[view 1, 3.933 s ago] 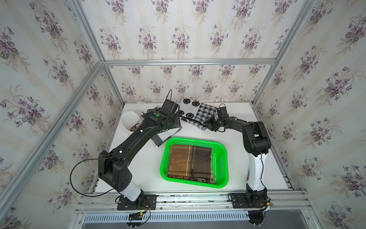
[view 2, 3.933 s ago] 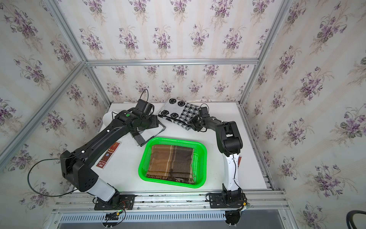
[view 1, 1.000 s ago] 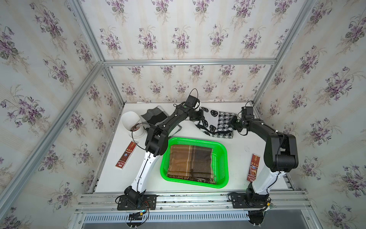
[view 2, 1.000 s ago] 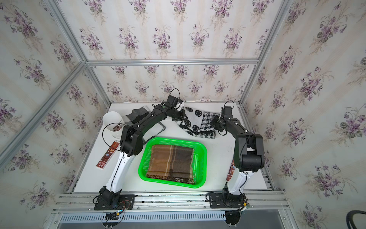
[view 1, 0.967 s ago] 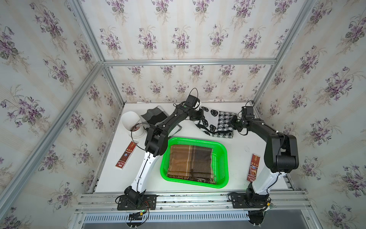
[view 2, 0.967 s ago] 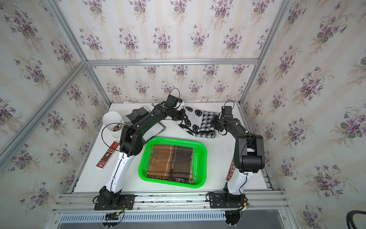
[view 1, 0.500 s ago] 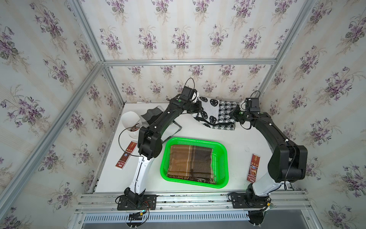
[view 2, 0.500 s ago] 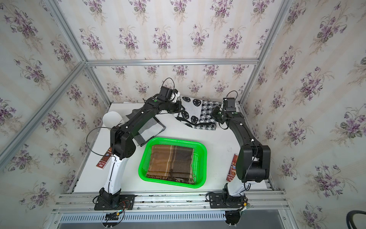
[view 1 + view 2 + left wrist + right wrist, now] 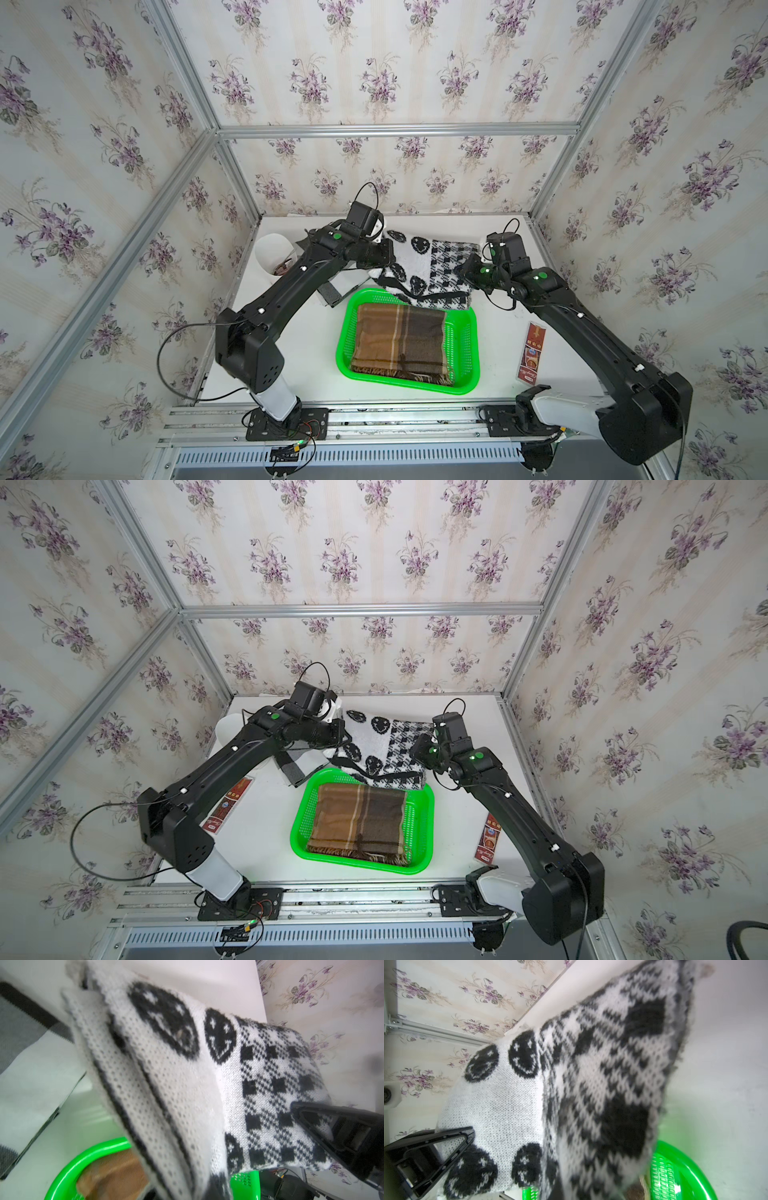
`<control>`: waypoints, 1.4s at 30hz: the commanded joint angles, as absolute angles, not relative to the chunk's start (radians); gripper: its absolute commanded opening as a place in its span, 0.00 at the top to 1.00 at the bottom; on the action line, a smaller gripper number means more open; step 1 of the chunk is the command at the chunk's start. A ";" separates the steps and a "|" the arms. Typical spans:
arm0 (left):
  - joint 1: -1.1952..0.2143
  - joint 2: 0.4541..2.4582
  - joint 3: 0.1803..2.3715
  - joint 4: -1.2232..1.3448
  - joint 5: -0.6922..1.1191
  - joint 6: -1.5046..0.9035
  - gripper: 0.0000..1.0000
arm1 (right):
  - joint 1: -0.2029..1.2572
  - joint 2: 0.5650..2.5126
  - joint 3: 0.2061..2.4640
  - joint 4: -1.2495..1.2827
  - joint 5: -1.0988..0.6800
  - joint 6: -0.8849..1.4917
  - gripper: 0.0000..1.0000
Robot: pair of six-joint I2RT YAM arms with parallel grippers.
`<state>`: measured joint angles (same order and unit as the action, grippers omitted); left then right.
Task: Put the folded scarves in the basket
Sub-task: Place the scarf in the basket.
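Observation:
The folded scarf [image 9: 432,266] [image 9: 386,746] is a black-and-white knit with smiley faces and checks. It hangs above the table, and its near edge overlaps the far rim of the green basket [image 9: 345,332] [image 9: 299,825]. My left gripper [image 9: 384,255] [image 9: 338,733] is shut on its left edge, and my right gripper [image 9: 467,270] [image 9: 417,746] is shut on its right edge. In the left wrist view the scarf [image 9: 187,1074] hides only one of my own jaws, with the basket [image 9: 83,1159] beneath. The right wrist view shows the same scarf [image 9: 591,1084] over the basket [image 9: 685,1167].
A brown plaid scarf [image 9: 403,340] lies flat in the basket. A white cup [image 9: 272,253] stands at the back left, with a grey-and-white flat item [image 9: 332,291] beside the basket. Red packets [image 9: 530,353] [image 9: 226,808] lie either side. Papered walls enclose the table.
Both grippers have carried the black-and-white scarf from the back of the table toward the front. Its near edge now hangs over the basket's far rim.

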<state>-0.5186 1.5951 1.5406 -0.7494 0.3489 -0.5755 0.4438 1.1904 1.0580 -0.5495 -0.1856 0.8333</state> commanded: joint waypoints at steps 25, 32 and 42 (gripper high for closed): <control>-0.660 1.210 1.003 -0.766 0.181 -0.706 1.00 | 0.810 1.008 0.785 -0.642 -0.005 1.085 1.00; -0.664 1.207 1.033 -0.833 0.168 -0.710 1.00 | 0.810 1.014 0.837 -0.692 -0.007 1.075 1.00; -0.685 1.194 0.964 -0.818 0.186 -0.740 1.00 | 0.811 0.995 0.754 -0.680 -0.049 1.087 1.00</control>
<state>-0.6823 1.1900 0.9863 -0.8223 0.1890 -0.7177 0.8104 0.9916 0.7795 -0.6762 -0.0429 1.0748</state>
